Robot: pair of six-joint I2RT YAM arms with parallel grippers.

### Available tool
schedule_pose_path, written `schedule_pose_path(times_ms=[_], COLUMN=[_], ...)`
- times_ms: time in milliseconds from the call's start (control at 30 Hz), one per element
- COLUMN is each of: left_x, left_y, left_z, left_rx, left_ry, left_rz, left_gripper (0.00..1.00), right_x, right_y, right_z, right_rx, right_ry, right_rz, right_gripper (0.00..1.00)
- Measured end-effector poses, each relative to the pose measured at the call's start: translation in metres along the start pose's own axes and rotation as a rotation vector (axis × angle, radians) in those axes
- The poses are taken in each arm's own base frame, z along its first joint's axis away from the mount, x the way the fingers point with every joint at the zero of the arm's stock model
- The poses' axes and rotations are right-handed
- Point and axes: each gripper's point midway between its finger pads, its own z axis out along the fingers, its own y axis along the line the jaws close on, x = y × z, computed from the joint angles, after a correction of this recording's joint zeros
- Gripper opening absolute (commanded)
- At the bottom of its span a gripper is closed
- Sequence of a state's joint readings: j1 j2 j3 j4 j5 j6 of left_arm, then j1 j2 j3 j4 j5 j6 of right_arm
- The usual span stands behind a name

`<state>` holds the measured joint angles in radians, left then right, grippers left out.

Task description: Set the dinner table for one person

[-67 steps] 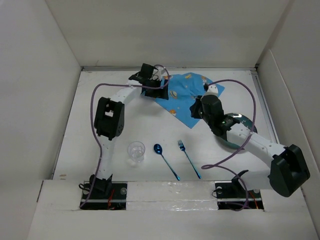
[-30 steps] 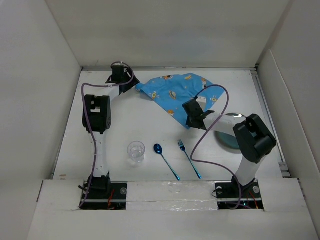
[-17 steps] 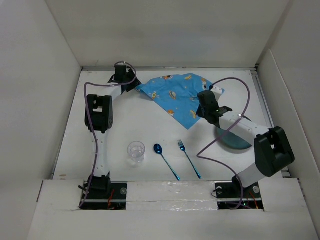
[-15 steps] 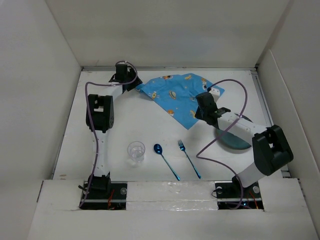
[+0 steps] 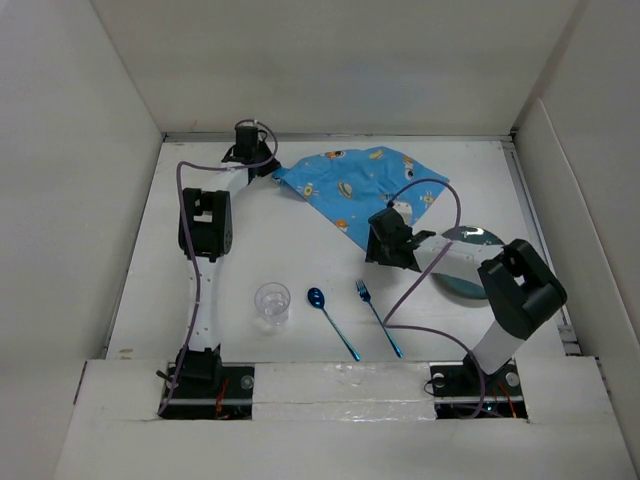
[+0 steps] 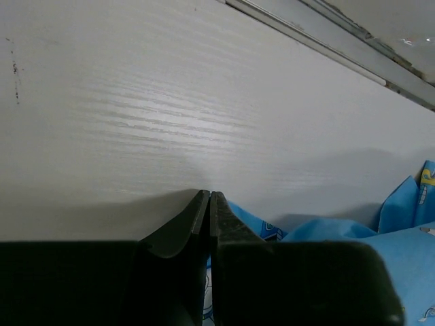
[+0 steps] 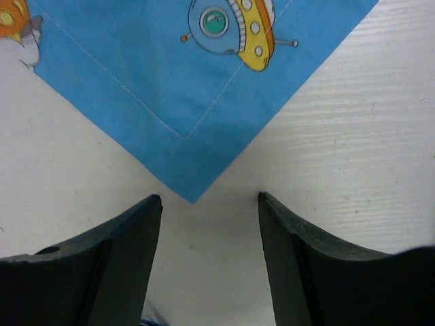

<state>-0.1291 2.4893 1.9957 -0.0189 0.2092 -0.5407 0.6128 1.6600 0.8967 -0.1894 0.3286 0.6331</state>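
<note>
The blue placemat with cartoon prints lies skewed on the far middle of the white dinner table. My left gripper is at its far-left corner. In the left wrist view the gripper is shut, with blue cloth showing between and beside its fingers. My right gripper hangs over the near corner. In the right wrist view it stands open, the placemat corner lying flat just ahead of the gap, untouched.
A teal plate sits at the right, partly under the right arm. Near the front edge stand a clear glass, a blue spoon and a blue fork. White walls enclose the table.
The left gripper has shut on the placemat's far-left corner. The right gripper has opened, and the near corner now lies flat between its fingertips; that arm swung away and back.
</note>
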Motion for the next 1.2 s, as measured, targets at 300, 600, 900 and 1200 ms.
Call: schedule_pose_path(times_ms=[300, 600, 900, 1200], left_x=[0.000, -0.015, -0.045, -0.178], left_y=[0.034, 0.034, 0.021, -0.078], left_z=[-0.033, -0.051, -0.105, -0.318], left_rx=[-0.053, -0.067, -0.045, 0.198], left_ry=[-0.014, -0.060, -0.153, -0.648], left_rz=[-0.055, -0.056, -0.111, -0.106], left_gripper=[0.00, 0.00, 0.00, 0.00], right_x=[-0.013, -0.018, -0.054, -0.213], right_y=[0.020, 0.017, -0.002, -0.021], right_z=[0.017, 0.022, -0.035, -0.228], right_rx=[0.012, 0.043, 0.048, -0.153], right_ry=[-0.033, -0.055, -0.171, -0.671], right_rz=[0.005, 0.041, 0.051, 0.235], right_gripper=[0.24, 0.00, 0.00, 0.00])
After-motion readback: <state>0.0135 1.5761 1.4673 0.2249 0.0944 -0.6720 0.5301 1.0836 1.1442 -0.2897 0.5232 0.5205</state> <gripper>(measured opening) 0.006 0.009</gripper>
